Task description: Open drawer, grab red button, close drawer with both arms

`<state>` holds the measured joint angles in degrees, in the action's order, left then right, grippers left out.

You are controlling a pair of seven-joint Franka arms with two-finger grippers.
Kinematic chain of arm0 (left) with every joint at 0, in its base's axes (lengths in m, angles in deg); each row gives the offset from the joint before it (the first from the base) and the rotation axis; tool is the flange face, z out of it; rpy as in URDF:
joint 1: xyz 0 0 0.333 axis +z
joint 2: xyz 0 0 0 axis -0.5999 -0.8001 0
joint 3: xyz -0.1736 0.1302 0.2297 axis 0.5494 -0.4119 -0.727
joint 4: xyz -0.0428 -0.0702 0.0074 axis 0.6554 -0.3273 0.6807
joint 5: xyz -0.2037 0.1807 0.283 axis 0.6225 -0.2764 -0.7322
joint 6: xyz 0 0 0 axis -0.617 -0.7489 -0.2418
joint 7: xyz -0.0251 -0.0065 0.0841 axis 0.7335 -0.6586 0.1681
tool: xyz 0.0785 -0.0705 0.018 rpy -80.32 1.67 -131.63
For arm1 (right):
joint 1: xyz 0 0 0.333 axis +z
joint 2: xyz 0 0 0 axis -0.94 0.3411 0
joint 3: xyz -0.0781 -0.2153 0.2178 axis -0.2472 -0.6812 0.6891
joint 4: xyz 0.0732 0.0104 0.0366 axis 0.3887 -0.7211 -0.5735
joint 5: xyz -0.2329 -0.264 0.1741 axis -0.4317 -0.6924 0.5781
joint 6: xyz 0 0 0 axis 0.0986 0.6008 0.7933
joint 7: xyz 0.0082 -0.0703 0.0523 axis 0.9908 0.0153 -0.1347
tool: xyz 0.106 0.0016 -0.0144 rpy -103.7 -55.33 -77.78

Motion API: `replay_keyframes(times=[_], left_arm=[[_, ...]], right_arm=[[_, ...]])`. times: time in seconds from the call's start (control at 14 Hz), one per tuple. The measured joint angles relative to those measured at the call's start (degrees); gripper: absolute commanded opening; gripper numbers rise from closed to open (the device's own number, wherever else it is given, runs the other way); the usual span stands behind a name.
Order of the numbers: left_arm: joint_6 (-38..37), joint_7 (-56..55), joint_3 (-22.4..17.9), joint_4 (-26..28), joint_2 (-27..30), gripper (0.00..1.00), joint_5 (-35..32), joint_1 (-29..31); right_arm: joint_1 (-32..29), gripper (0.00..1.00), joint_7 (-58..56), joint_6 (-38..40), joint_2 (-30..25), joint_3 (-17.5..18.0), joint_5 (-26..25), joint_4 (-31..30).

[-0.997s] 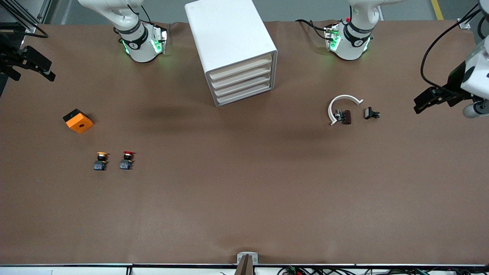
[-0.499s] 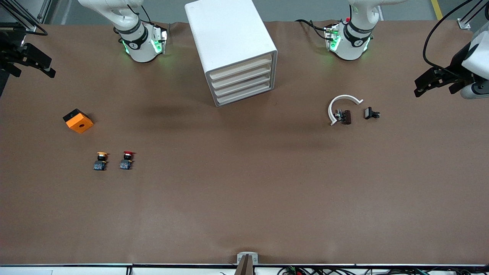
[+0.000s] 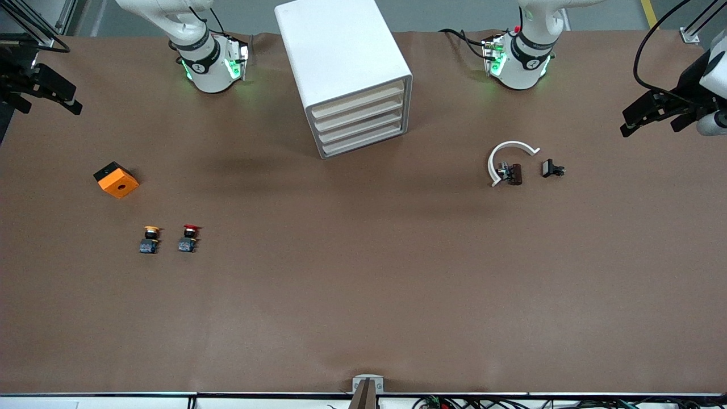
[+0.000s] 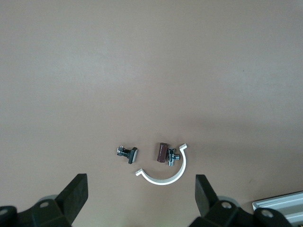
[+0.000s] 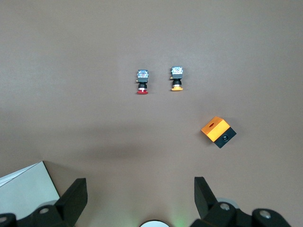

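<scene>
Over at the right arm's end of the table, the right gripper (image 3: 42,90) hangs high above the table edge, fingers spread wide with nothing between them, the arm pulled well out to the side. Below it sits the orange block (image 3: 116,179), and nearer the front camera lie two push buttons side by side: the yellow button (image 3: 150,239) and the red button (image 3: 188,237), out on the bare table, lying on its side. In the middle stands the white drawer cabinet (image 3: 344,74), and all four drawer fronts sit flush, none pulled out. So the scene reads two ways: drawers shut with the red button waiting on the table, or drawers shut again after the button came out. I can't settle which, so I call no next move. Toward the left arm's end lie a white curved clip (image 3: 505,156), a small brown part (image 3: 514,174) touching it, and a black clamp piece (image 3: 551,168) just beside. The left gripper (image 3: 653,112) hovers over that table edge, fingers likewise wide apart and holding nothing.
</scene>
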<state>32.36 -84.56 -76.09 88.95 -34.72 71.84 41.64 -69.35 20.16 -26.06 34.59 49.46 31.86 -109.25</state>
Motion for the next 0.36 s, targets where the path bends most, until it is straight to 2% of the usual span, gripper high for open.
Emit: replay_keyframes(times=[0.36], left_arm=[[0.0, 0.0, -0.3, -0.6, -0.3, 1.00, -1.2, 0.1]], right_arm=[[0.0, 1.00, 0.0, 0.3, 0.0, 0.0, 0.0, 0.5]])
